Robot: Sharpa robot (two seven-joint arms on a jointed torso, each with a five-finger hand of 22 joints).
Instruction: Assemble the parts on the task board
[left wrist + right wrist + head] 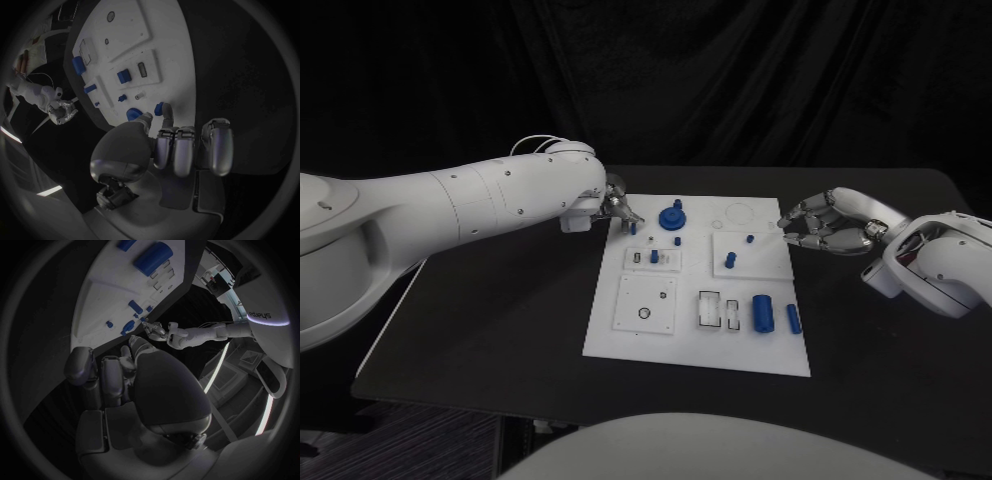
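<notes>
1. Black table (488, 330) against dark drapes, with the white board (625, 340) at its middle.
2. Parts on board: blue knob (674, 216) near the far edge, large cylinder (762, 312) and a slimmer peg (793, 319) at the near right.
3. Left hand (615, 207): at the board's far left corner, fingers around a small blue part (160, 108), not yet gripping it.
4. Right hand (826, 225): just off the board's right edge, fingers curled in, holding nothing.
</notes>
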